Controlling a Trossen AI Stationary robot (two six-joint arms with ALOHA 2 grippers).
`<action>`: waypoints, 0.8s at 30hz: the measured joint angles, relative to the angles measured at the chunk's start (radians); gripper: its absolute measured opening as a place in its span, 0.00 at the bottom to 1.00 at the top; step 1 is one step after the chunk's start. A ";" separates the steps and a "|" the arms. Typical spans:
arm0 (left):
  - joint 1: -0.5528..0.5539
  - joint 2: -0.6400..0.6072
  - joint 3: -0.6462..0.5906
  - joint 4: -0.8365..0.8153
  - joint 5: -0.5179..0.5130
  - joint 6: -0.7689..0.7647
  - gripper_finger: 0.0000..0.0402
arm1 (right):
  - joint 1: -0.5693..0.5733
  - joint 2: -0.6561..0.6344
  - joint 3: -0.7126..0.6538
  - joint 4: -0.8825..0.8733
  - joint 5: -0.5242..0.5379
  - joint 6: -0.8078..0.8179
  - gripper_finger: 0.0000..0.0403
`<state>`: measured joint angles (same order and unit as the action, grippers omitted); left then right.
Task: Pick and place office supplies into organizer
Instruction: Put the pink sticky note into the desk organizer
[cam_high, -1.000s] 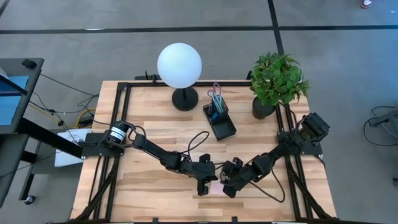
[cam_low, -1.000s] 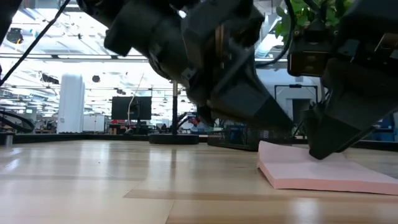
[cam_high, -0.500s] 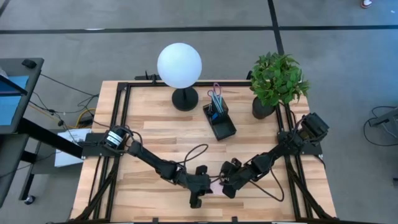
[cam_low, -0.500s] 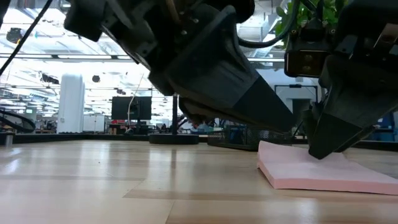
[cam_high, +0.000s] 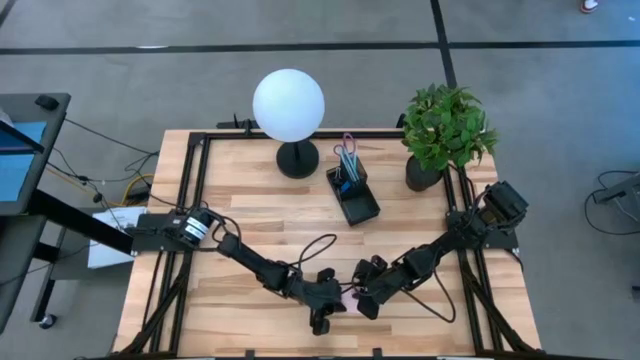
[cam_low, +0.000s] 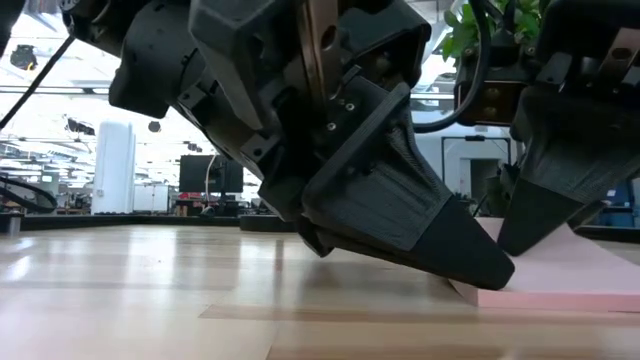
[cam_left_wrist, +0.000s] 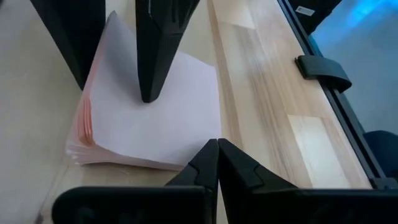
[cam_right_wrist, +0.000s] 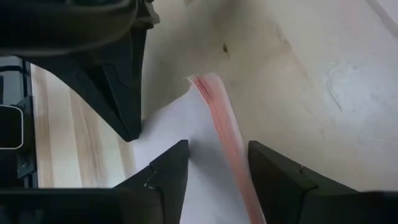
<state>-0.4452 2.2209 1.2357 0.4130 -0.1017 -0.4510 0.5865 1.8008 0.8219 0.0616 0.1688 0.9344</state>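
Observation:
The pink sticky-note pad (cam_high: 348, 296) lies near the table's front edge, between my two grippers. My left gripper (cam_left_wrist: 216, 144) is shut, and its tip is at the pad's edge. My right gripper (cam_right_wrist: 217, 149) stands open astride the opposite side. One finger is over the pad's top face (cam_right_wrist: 171, 121) and the other beside its pink side (cam_right_wrist: 227, 140). The black organizer (cam_high: 352, 195) stands at the table's far middle, with purple-handled scissors (cam_high: 347, 155) and pens upright in its cup. My left gripper pushes with its shut fingertips (cam_low: 480, 270) against the pad's edge near a corner (cam_left_wrist: 198, 163). It slants down from the table's left. The pad's underside rests on the table. My right gripper has one fingertip (cam_left_wrist: 147, 93) on the pad's top face, coming from above and the right. Whether the other finger touches the pad's side, I cannot tell.
A lamp with a white globe (cam_high: 288, 105) and a round black base stands at the far middle. A potted plant (cam_high: 445, 130) stands at the far right. Bare wood lies to the left of the arms and along the front edge.
My left gripper has sunk and moved toward the table's near edge and the pad. Its shut tip now sits at the pad's edge. In the low view the pad's near edge has shifted toward my right gripper.

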 joint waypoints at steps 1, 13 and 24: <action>0.001 0.000 -0.001 0.006 0.002 0.001 0.00 | 0.000 0.001 0.000 0.002 -0.006 0.000 0.39; 0.012 0.001 -0.001 0.002 -0.010 0.008 0.00 | -0.001 0.006 0.000 0.048 -0.019 0.001 0.21; 0.030 -0.072 -0.006 -0.115 -0.120 0.022 0.00 | -0.021 -0.005 0.000 0.047 0.196 0.042 0.06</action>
<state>-0.4152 2.1484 1.2296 0.2978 -0.2216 -0.4294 0.5652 1.7963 0.8223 0.1085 0.3651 0.9763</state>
